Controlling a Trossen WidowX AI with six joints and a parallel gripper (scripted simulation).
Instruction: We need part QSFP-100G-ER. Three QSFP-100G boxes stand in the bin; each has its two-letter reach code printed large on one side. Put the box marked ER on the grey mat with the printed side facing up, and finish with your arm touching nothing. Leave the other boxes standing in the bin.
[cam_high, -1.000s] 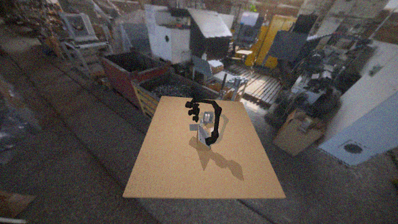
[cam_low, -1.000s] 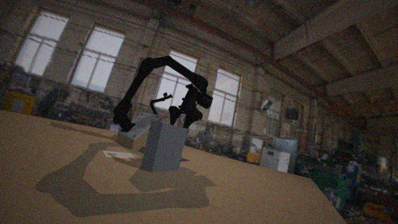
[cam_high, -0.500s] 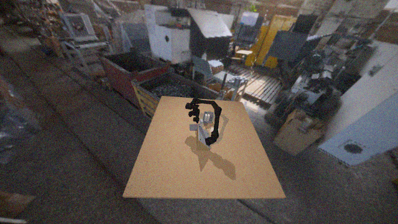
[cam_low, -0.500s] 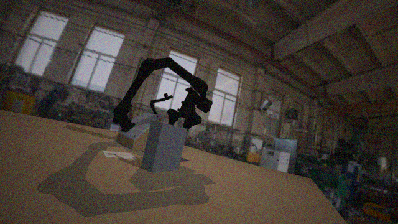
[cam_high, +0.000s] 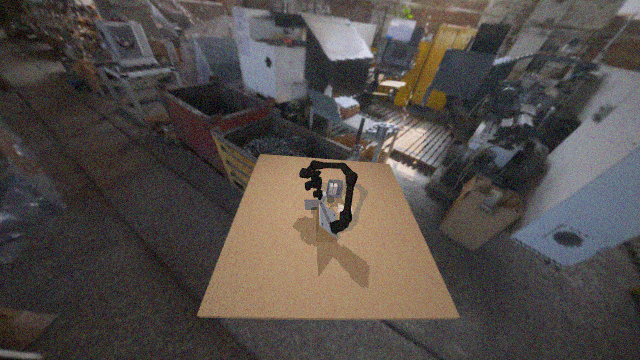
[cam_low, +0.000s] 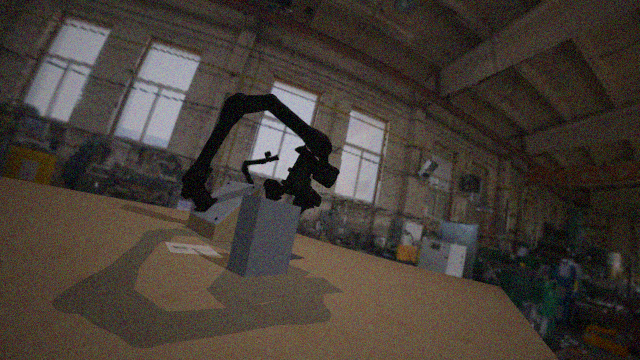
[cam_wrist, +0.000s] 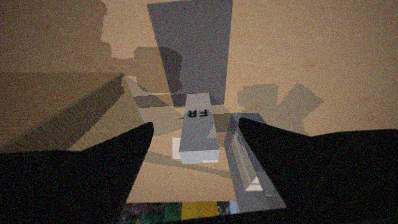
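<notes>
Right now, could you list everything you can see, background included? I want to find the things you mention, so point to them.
Tabletop (cam_high: 280, 295) (cam_low: 400, 315) (cam_wrist: 325, 50): one, tan, under everything
Mat (cam_high: 311, 204) (cam_wrist: 195, 40): one, grey, flat on the tabletop
Bin (cam_high: 335, 195) (cam_low: 267, 240) (cam_wrist: 267, 200): one, grey, on the tabletop
Lettered box (cam_wrist: 197, 137): one, pale grey, between mat and paper in the wrist view; first letter unclear
Bin's contents: pale, count unclear
Paper (cam_low: 192, 249) (cam_wrist: 176, 148): one, white, beside the bin
Cardboard box (cam_high: 475, 215): one, brown, on the floor
Windows (cam_low: 160, 92): four, pale, far wall
Background machinery: several, mixed colours, blurred
Arm (cam_high: 348, 195) (cam_low: 215, 135): one, black, arched over the tabletop
Gripper (cam_high: 314, 191) (cam_low: 291, 199) (cam_wrist: 196, 132): one, black, open
</notes>
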